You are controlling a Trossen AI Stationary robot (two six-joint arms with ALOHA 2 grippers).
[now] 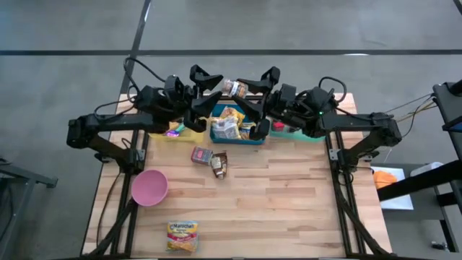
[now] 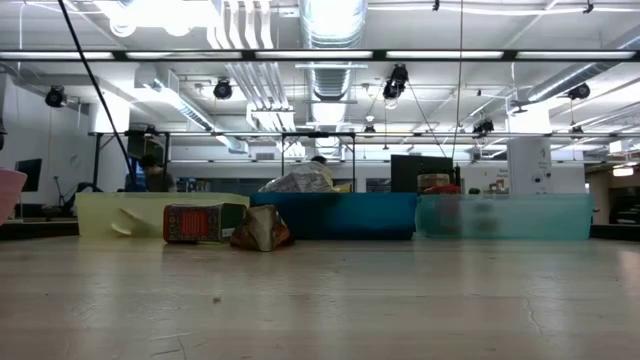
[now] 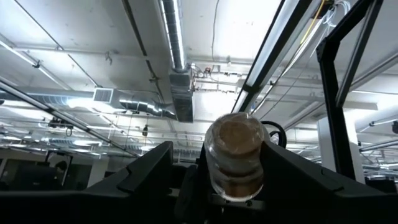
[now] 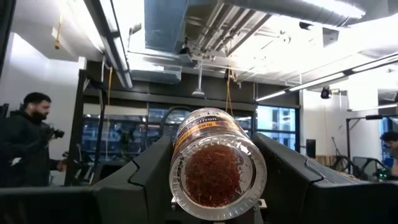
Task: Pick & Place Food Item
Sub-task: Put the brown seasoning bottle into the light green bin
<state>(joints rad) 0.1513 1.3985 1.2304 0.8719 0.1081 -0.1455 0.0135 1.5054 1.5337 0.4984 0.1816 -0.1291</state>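
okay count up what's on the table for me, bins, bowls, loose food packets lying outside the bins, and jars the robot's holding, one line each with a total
Bins: 3 (yellow bin, blue bin, clear teal bin)
Bowls: 1 (pink bowl)
Loose packets outside the bins: 3 (red packet, brown packet, yellow packet)
Jars held: 1 (jar, between left tool and right tool)
Total: 8

You have open tabletop (image 1: 289,195) across the near right half. The three bins (image 1: 234,133) block the far edge; two packets (image 1: 211,160), a pink bowl (image 1: 149,187) and a noodle pack (image 1: 182,236) crowd the left.
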